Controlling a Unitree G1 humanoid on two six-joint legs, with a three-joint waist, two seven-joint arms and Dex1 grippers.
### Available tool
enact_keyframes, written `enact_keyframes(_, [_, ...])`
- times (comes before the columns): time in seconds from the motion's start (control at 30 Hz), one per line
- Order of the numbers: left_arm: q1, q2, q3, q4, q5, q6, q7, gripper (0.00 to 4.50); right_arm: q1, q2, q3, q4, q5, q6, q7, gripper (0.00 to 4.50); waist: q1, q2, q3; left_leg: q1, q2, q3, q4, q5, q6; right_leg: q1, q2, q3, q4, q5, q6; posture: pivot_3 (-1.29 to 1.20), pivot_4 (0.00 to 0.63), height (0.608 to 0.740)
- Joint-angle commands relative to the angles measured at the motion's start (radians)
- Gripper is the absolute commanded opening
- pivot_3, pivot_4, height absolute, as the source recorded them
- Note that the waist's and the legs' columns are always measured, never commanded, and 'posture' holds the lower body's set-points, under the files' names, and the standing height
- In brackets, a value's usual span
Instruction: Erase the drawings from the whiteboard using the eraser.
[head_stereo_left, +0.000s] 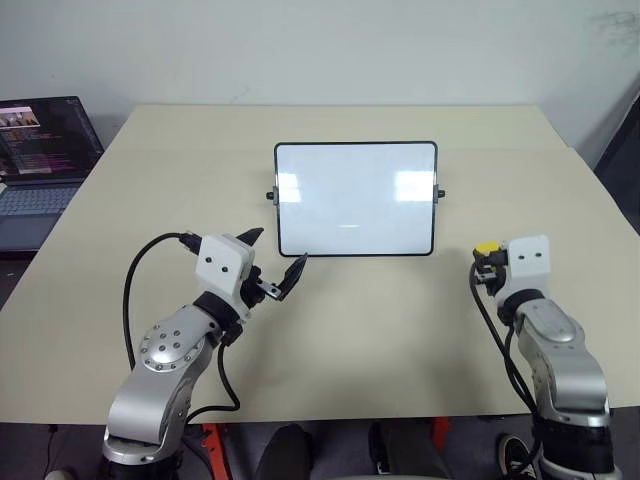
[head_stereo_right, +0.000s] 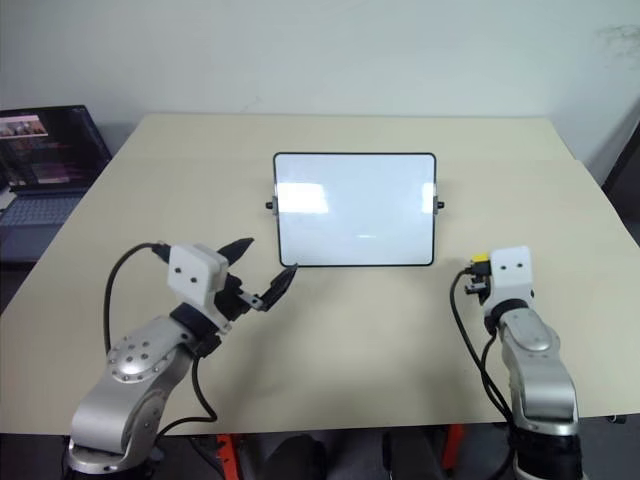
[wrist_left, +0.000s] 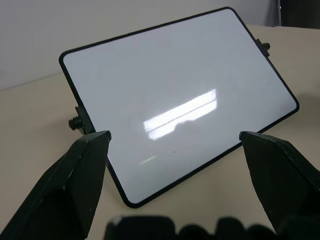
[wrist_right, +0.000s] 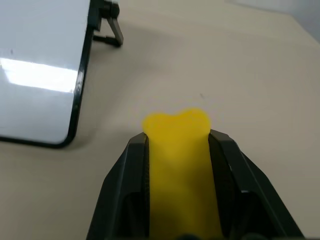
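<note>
Eraser (wrist_right: 177, 165), yellow, sits pinched between the right gripper's (wrist_right: 178, 137) fingers, its long axis running along them, tip pointing away over the table (head_stereo_left: 400, 330), right of the whiteboard (head_stereo_left: 356, 198). Whiteboard stands tilted, long side level. Left gripper (head_stereo_left: 272, 262) gapes wide, empty, near its lower left corner.
</note>
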Motion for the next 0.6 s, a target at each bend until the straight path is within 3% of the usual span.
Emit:
enact_keyframes(0.03, [0.01, 0.029, -0.001, -0.024, -0.026, 0.0, -0.053, 4.5, -0.018, 0.008, 0.004, 0.005, 0.013, -0.002, -0.006, 1.28, 0.001, 0.0, 0.0, 0.0, 0.0, 0.0, 0.0, 0.0, 0.0, 0.0, 0.0, 0.0, 0.0, 0.0, 0.0, 0.0, 0.15, 0.74])
enact_keyframes(0.27, [0.09, 0.144, 0.074, -0.082, -0.244, 0.098, -0.248, 4.5, -0.035, 0.023, 0.035, 0.023, 0.016, 0.004, 0.0, 1.28, 0.0, 0.0, 0.0, -0.001, 0.0, 0.0, 0.0, -0.001, 0.0, -0.001, 0.0, 0.0, -0.001, -0.001, 0.0, 0.0, 0.15, 0.74])
enact_keyframes(0.6, [0.082, 0.291, 0.153, -0.065, -0.384, 0.155, -0.38, 4.5, -0.059, 0.026, 0.056, 0.057, 0.022, 0.005, 0.008, 1.28, 0.0, 0.001, 0.0, -0.001, 0.0, 0.0, 0.0, -0.001, 0.0, -0.001, 0.0, 0.0, -0.001, -0.001, 0.0, 0.0, 0.15, 0.74])
